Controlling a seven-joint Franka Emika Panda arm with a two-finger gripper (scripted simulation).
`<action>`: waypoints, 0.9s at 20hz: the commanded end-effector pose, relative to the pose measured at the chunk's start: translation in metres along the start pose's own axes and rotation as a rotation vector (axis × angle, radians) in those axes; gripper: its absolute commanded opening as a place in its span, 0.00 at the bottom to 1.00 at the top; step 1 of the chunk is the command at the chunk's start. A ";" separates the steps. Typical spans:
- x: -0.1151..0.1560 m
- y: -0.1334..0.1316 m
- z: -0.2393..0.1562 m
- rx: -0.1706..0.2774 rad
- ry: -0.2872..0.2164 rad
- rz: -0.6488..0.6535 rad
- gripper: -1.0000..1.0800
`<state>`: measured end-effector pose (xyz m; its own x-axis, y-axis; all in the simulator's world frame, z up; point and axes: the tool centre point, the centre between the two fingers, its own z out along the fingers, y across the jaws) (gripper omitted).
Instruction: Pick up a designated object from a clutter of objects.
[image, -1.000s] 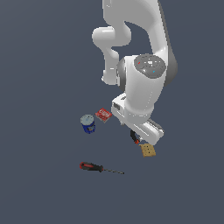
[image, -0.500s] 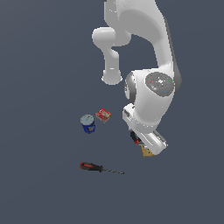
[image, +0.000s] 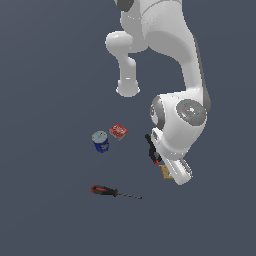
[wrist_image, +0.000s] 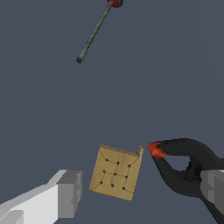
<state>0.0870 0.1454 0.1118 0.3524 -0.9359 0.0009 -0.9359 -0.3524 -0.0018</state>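
Gripper (wrist_image: 139, 192) is spread wide w/ the tan block (wrist_image: 116, 172) btwn its fingers, but the black clamp (wrist_image: 183, 166), lower right, might get bumped.

In the exterior view the arm's wrist hides most of the tan block (image: 165, 172) but not the black clamp (image: 150, 148) beside it. In the wrist view the screwdriver (wrist_image: 93, 31) handle is cut off.

The tan block (wrist_image: 116, 173) looks like matt pale wood with dark pinholes (grain barely visible). The black clamp (wrist_image: 183, 168) reads as smooth plastic, orange-tipped. The screwdriver (wrist_image: 93, 31) shaft seems dull grey metal. The gripper fingers (wrist_image: 69, 193) look matt grey.
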 end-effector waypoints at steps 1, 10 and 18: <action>-0.008 -0.003 0.011 0.000 0.000 0.053 0.96; -0.028 -0.010 0.040 -0.001 -0.001 0.190 0.96; -0.035 -0.012 0.050 -0.002 -0.001 0.241 0.96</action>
<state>0.0858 0.1822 0.0624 0.1260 -0.9920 0.0000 -0.9920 -0.1260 0.0005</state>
